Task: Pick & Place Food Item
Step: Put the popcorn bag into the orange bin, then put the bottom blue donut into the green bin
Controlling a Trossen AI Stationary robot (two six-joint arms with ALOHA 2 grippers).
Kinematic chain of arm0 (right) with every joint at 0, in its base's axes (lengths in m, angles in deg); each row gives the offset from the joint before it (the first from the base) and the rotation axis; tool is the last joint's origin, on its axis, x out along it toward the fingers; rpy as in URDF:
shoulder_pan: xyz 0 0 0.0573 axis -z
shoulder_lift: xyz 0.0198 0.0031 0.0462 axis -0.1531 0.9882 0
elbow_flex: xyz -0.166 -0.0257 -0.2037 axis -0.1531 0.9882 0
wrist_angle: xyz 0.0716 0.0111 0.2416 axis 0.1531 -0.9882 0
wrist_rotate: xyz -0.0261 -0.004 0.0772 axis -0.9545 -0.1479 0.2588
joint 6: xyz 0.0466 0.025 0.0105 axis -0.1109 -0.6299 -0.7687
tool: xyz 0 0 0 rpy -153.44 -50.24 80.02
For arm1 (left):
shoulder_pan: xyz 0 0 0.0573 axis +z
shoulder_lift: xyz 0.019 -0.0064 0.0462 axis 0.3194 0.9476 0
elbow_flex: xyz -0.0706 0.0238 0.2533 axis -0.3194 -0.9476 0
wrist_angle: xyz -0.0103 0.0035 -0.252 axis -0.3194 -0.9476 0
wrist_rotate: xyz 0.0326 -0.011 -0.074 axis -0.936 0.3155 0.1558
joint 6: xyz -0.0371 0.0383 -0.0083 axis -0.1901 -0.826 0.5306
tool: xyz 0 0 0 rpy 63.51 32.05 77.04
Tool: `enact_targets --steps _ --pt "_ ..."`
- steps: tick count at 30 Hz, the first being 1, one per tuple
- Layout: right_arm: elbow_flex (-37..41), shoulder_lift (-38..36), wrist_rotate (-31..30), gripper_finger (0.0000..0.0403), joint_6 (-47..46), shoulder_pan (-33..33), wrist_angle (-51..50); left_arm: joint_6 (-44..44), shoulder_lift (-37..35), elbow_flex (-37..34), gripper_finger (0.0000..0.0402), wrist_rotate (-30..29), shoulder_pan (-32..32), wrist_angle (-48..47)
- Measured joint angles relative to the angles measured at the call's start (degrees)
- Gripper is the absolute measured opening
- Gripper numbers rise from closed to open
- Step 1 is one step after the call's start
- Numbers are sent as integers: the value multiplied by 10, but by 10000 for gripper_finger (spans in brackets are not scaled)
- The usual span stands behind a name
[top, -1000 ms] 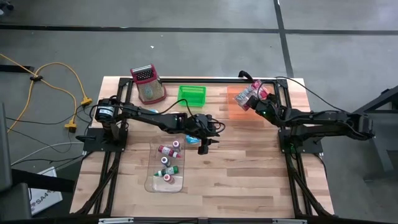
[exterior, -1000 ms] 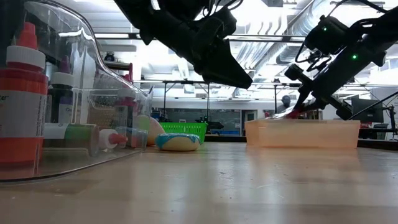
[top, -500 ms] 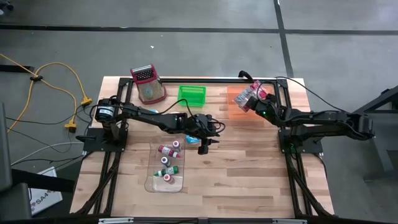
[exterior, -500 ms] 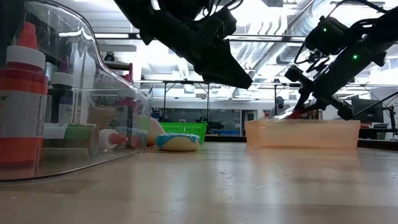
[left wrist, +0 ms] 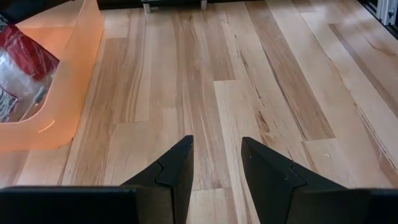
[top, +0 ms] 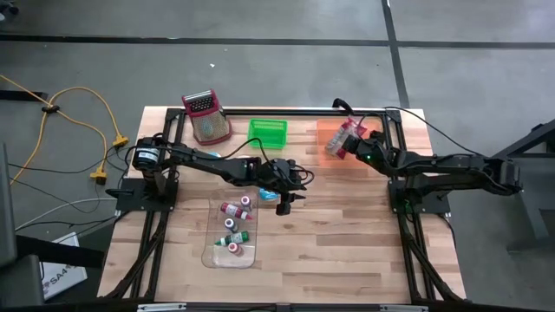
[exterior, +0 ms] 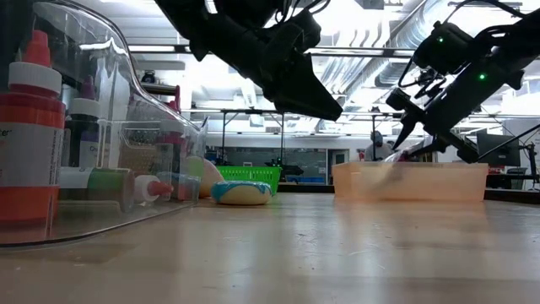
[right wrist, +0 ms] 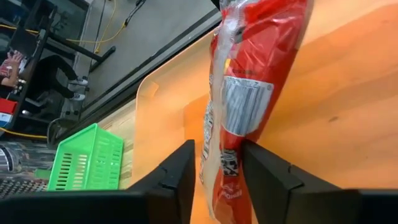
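Observation:
A red and clear snack bag stands on edge in the orange bin at the table's far right. It also shows in the high view and in the left wrist view. My right gripper hangs over the bin, open, one finger on each side of the bag's near end. My left gripper is open and empty, held above the bare wood at mid-table. My right gripper has the bag's near end between its parted fingers, which slant down from the table's right. I cannot tell whether either finger touches the bag. The bag's far part stands on edge in the bin.
A green basket and a red-topped container stand at the far edge. A clear tray of small bottles lies at near left, with a blue-rimmed round item beside it. Bare wood lies between the arms.
My right gripper has opened over the bin. The snack bag has dropped from the fingertips into the bin and shifted a little toward the table's left, now seen edge-on from above. My left arm has kept still.

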Motion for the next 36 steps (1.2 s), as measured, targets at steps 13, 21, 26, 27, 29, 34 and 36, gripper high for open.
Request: enact_targets --steps 13,21,26,27,29,34,36 --pt "0 0 19 142 -5 -24 52 0 0 0 131 0 0 0" --pt "0 0 18 142 17 -70 134 0 0 0 131 0 -12 0" --pt "0 0 13 142 39 -91 155 0 0 0 131 0 -12 0" --pt "0 0 13 142 43 -93 158 0 0 0 131 0 -11 0" --pt "0 0 13 142 45 -94 162 0 0 0 131 0 -11 0" --pt "0 0 17 142 72 -94 161 0 0 0 131 0 -11 -1" --pt "0 0 33 142 106 -94 161 0 -4 0 131 0 -11 -9"
